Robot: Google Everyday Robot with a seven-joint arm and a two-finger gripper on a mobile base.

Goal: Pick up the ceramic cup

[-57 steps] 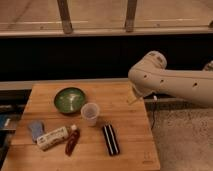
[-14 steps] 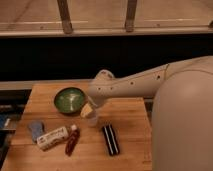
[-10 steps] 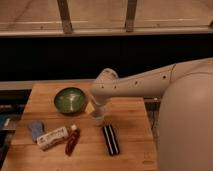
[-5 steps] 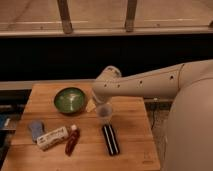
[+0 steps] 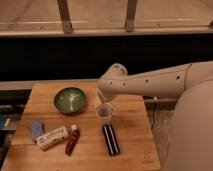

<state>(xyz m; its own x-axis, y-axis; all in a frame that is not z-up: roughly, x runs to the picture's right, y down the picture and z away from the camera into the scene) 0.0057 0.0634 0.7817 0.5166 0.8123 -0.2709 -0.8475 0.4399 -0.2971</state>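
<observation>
Find the claw [image 5: 103,101] at the tip of the white arm [image 5: 150,88], low over the middle of the tabletop [image 5: 132,125]. Cannot tell if its fingers are apart or together: hidden under the wrist from this view. Directly under the claw, touching it or nearly so, find the ceramic cup [image 5: 104,114], upright, rim upward, narrower toward the base. It is standing on the wood, not raised above it.

To the picture's left of the claw, near the cup but apart from it, see the green bowl [image 5: 69,99]. Below the claw, toward the camera, see 1 black flat bar [image 5: 110,139], just beside the cup's base. Farther to the lower left, well apart from the claw, see 1 dark red bottle [image 5: 72,140] lying down, 1 white packet [image 5: 52,138] and 1 blue thing [image 5: 36,130].

Judging by look: probably light and stiff, with a glazed, slippery wall, and fragile if dropped on the wood. Best to take hold at the rim or the upper wall, where widest; lower down, on the tapered part, could slide out of the grip. Better to hold gently but firmly and to lift straight up, clear of the bowl and the bar.
</observation>
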